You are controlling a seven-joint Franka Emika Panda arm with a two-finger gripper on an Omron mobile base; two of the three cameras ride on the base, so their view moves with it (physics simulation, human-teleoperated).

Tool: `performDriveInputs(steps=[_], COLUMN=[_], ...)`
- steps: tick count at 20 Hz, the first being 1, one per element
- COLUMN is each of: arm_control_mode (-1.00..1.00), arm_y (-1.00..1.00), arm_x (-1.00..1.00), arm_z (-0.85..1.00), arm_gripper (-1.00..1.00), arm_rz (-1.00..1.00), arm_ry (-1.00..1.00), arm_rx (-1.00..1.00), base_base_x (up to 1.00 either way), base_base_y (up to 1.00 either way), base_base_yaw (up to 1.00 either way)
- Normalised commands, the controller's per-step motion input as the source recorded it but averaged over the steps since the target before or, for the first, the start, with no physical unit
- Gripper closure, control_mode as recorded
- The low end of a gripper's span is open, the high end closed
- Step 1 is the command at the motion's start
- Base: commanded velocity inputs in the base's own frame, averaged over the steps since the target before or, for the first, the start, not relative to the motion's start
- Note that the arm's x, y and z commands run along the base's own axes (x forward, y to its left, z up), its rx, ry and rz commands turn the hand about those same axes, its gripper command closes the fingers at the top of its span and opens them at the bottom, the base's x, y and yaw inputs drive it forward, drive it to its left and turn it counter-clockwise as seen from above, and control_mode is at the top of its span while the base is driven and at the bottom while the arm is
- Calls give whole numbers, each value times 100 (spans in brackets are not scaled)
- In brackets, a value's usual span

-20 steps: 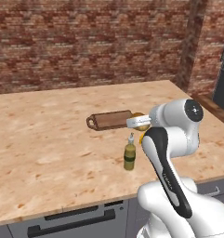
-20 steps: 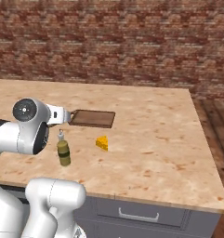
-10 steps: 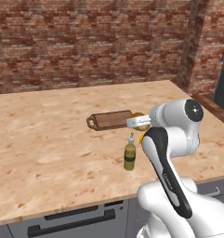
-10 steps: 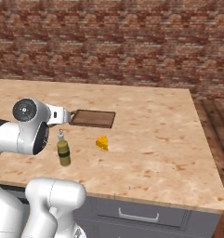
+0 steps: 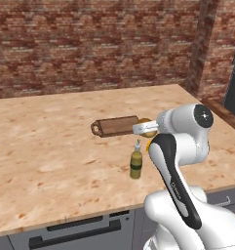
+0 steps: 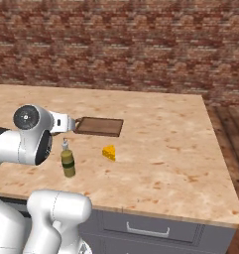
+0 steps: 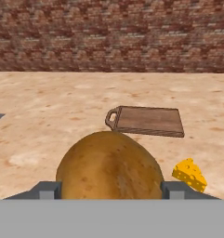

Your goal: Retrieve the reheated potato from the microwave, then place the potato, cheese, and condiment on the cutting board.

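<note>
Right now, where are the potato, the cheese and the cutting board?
potato (image 7: 109, 166), hand view, middle of its skin.
cheese (image 6: 109, 153), right base view, centre of the wedge.
cutting board (image 7: 149, 120), hand view, middle of its flat top.

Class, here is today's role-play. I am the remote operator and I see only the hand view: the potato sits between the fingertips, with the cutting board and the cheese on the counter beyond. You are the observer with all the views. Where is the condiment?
Observer: The condiment stands upright on the counter, nearer the front edge than the cutting board, close beside the arm.
Operator: Is it touching the cheese or the board?
Observer: Neither. In the right base view the cheese lies apart from the bottle, to its right, and bare counter separates both from the board. The gripper is shut on the potato.
</note>
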Motion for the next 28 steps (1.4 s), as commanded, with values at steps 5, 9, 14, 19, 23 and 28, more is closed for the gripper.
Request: performDriveInputs(steps=[5, 9, 14, 19, 23, 28], arm_control_mode=[100, -100, -100, -100, -100, -100], arm_y=[0, 0, 0, 0, -1, -18], arm_x=[0, 0, 0, 0, 10, 21], arm_z=[0, 0, 0, 0, 0, 15], arm_gripper=[100, 100, 100, 100, 100, 100], arm_rz=[0, 0, 0, 0, 0, 7], arm_ry=[0, 0, 0, 0, 0, 26], arm_rx=[0, 0, 0, 0, 0, 9], base_base_x=[0, 0, 0, 0, 0, 0], base_base_y=[0, 0, 0, 0, 0, 0], base_base_yaw=[0, 0, 0, 0, 0, 0])
